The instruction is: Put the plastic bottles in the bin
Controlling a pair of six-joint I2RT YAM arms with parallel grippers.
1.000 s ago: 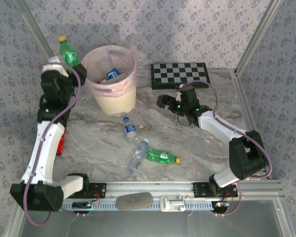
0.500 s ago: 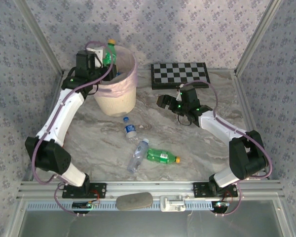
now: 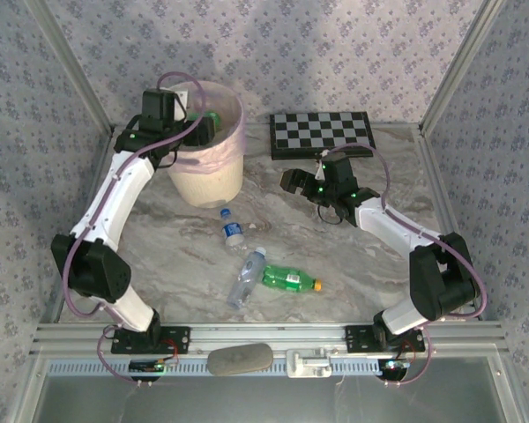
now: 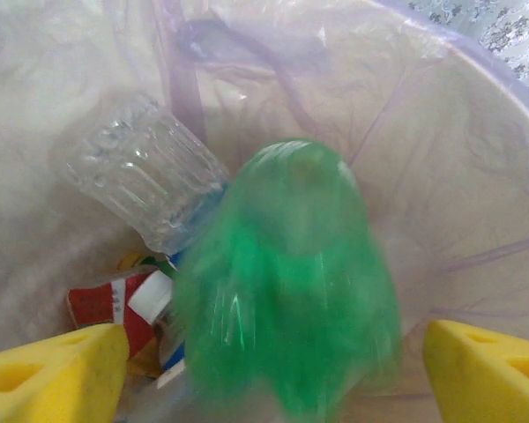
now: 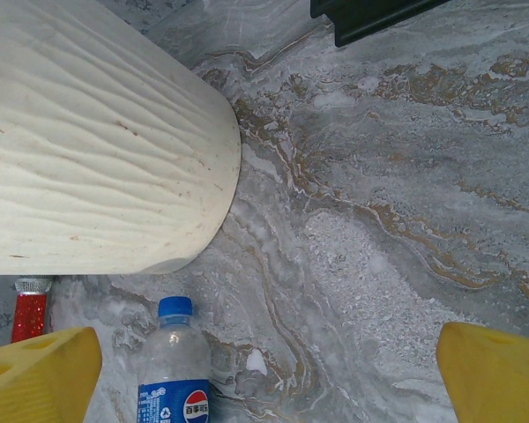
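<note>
The grey marble bench (image 3: 370, 256) carries everything. Near its far left corner stands the round cream bin (image 3: 207, 181), with a see-through pink bag inside it. At the far edge, to the right of the bin, lies the flat black-and-white chessboard (image 3: 322, 132).

The left gripper (image 3: 198, 130) hangs over the mouth of the bin. Its yellow fingers (image 4: 53, 370) are spread wide. A green plastic bottle (image 4: 291, 291) is between them, inside the bin. It is blurred and touches neither finger, so the gripper holds nothing. Next to it in the bag lies a clear ribbed plastic bottle (image 4: 145, 176).

The right gripper (image 3: 291, 182) is over the middle of the bench, near the chessboard. It is wide open too, and empty.

Three more bottles lie on the bench. A green bottle with a yellow cap (image 3: 289, 279) is toward the near edge, with a clear crushed bottle (image 3: 246, 276) right beside it on the left. A small clear bottle with a blue label and blue cap (image 3: 232, 229) lies just in front of the bin.
</note>
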